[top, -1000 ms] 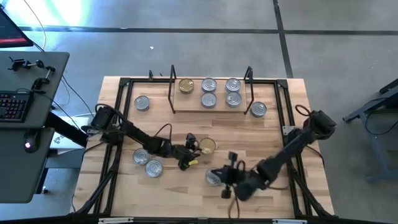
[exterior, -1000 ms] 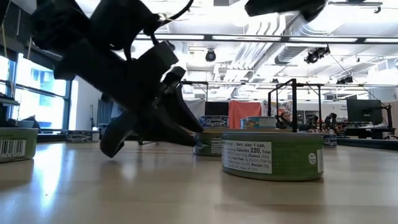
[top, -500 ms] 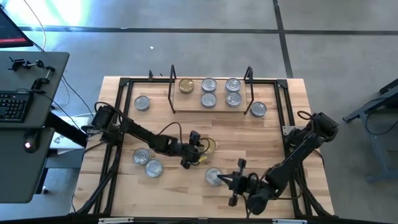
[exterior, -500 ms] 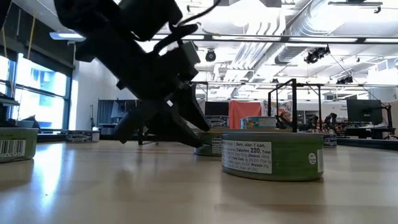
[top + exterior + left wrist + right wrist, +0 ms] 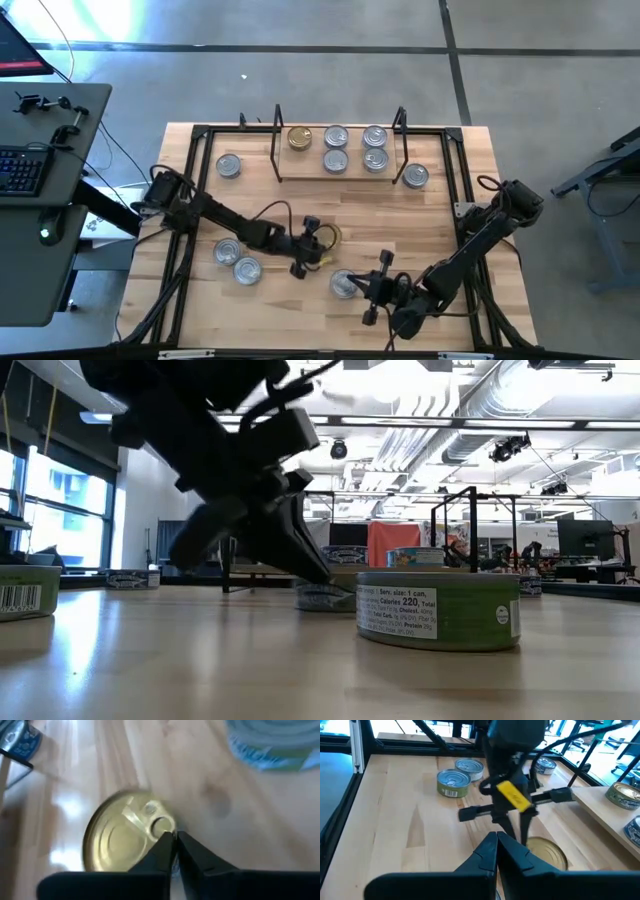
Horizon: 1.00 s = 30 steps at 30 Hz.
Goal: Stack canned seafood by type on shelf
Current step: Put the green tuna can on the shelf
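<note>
1. the left gripper (image 5: 318,241) has turned a little over the last second and still sits on the flat round gold-lidded tin (image 5: 331,233) near the middle of the light wooden table (image 5: 440,215). a second ago that tin's lid was mostly in the clear.
2. in the left wrist view its fingers (image 5: 161,851) are pinched together with the tips at the tin's rim by the pull tab. so it's closed and holding nothing, more nudging than grabbing.
3. the right gripper (image 5: 362,286) backed off toward 4 o'clock half a second ago and has since crept partway back. it's now just beside the silver-lidded tin with the green label (image 5: 343,284) at about 6 o'clock on the table. its fingers (image 5: 485,851) are closed too, and empty.
4. the low wooden shelf with black wire end frames (image 5: 339,176) at 12 o'clock hasn't changed. it has one gold-lidded tin (image 5: 299,138) at its 9 o'clock end and four silver-lidded tins (image 5: 354,147) beside it.
5. my read: no new tin has been shelved. the left gripper has to open up before it can take the gold one over to its twin.
6. loose silver tins are still out at 8 (image 5: 236,259), 10 (image 5: 229,166) and 2 o'clock (image 5: 416,176).
</note>
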Tool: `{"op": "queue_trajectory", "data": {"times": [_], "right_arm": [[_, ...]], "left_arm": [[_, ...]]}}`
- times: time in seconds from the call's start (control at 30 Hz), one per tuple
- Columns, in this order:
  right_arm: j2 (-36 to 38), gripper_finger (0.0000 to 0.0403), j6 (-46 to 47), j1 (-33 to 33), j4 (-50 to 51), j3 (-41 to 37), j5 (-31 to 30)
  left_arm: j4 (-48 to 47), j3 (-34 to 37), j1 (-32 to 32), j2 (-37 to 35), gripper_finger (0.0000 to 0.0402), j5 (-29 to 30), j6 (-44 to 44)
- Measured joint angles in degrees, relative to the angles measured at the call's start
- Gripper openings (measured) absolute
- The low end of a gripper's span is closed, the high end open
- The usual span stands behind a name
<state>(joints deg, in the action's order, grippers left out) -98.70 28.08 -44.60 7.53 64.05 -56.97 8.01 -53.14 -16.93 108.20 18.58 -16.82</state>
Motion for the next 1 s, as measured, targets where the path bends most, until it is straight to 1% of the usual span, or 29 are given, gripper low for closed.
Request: {"op": "queue_trajectory", "data": {"times": [0.17,0.3,0.43,0.57,0.63,0.7,0.8,1.0], "right_arm": [[0.00,0.0000,0.00,0.00,0.37,0.00,0.04],[0.00,0.0000,0.00,0.00,0.46,0.00,0.07],[-0.02,0.0000,0.10,0.00,0.65,-0.02,0.11],[-0.04,0.0000,0.21,0.00,0.65,-0.02,0.13],[-0.04,0.0000,0.47,0.00,0.65,-0.02,0.13],[-0.04,0.0000,0.73,0.00,0.66,-0.04,0.13],[-0.04,0.0000,1.05,0.00,0.80,-0.04,0.13],[-0.04,0.0000,1.92,-0.02,0.84,-0.04,0.13]], "left_arm": [[-2.18,-2.63,-3.56,0.30,0.0012,3.31,7.56],[-7.61,-6.18,-5.18,0.38,0.0003,4.23,7.75],[-12.58,-8.16,-5.78,0.37,0.0002,5.48,7.76],[-14.45,-8.88,-5.79,0.33,0.0001,7.73,7.76],[-14.69,-8.73,-5.65,0.33,0.0001,7.62,9.54],[-14.54,-8.71,-5.36,0.33,0.0004,6.06,11.82],[-14.73,-8.70,-5.16,0.28,0.0027,2.65,12.08],[-14.01,-9.32,-5.18,0.28,0.0111,2.25,11.69]]}}
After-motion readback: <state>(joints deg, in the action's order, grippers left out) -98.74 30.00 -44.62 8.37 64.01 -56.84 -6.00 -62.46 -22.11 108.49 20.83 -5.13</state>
